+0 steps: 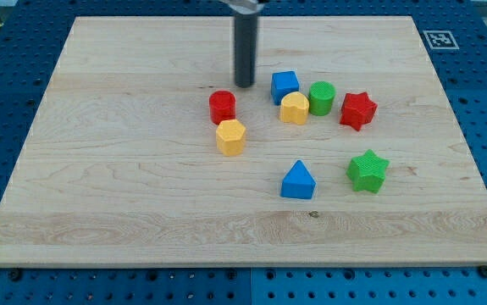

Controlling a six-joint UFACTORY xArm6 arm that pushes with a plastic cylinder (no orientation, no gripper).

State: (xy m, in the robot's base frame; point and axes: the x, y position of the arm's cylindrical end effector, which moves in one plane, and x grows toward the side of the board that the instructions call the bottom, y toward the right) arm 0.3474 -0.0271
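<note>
My tip, lower end of straight dark rod, rests on pale wooden board, grasping nothing, touching no block. Nearest: red cylinder block, just below-left of tip. Blue cube block near tip, toward view's right. Yellow hexagonal block just below red cylinder. Yellow rounded block touches green cylinder block. Red star block further right. Blue triangular block and green star block lower, well apart from tip. Blue perforated table surrounds board; black-white marker at top right corner.
</note>
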